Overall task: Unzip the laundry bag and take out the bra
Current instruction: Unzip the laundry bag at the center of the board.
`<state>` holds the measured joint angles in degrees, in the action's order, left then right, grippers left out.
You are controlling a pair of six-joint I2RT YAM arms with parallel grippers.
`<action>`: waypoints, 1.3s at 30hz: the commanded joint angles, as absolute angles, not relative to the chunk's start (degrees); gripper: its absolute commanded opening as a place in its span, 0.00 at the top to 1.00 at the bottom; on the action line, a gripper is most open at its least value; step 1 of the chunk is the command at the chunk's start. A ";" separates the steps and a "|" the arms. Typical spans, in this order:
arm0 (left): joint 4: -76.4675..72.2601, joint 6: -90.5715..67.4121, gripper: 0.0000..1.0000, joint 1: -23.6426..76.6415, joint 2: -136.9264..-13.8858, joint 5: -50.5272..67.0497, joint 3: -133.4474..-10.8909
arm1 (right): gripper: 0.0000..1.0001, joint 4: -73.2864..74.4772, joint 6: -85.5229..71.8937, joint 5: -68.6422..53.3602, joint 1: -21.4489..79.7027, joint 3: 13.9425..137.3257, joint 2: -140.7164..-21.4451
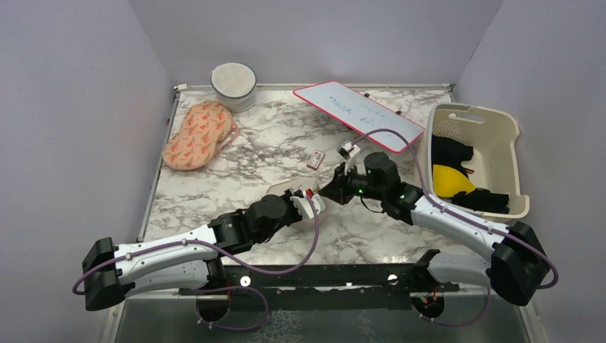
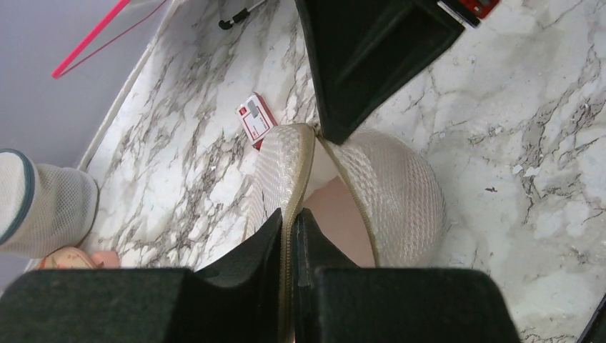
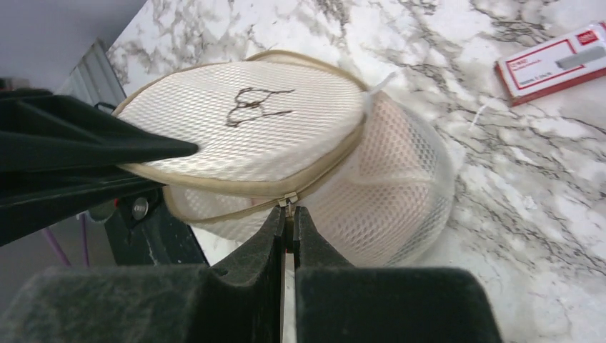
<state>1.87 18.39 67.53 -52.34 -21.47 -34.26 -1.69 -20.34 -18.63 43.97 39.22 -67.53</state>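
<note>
We are finding the left gripper [image 1: 312,204] and the right gripper [image 1: 337,187] crowding the laundry bag [image 1: 282,189] from its near and right sides. A red card [image 1: 315,158] is lying just beyond it. The table [image 1: 236,171] is lying open to its left.

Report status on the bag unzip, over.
Left fingers shut on laundry bag rim; right fingers shut on zipper pull. Bag partly unzipped, bra showing inside. Nothing in the way.

Pinching the zip edge of the laundry bag [image 2: 400,193] with the left tool [image 2: 291,218]; gaping, baring the bra [image 2: 341,218] inside.
</note>
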 commanded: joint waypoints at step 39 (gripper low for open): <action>-0.82 19.80 1.00 68.14 -51.33 -26.18 -33.25 | 0.99 -0.49 -20.20 -19.38 42.68 39.37 -67.76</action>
<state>1.52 19.00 67.96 -53.34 -22.92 -34.26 -2.83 -20.38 -24.51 42.76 38.57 -67.81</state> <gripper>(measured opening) 0.008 0.017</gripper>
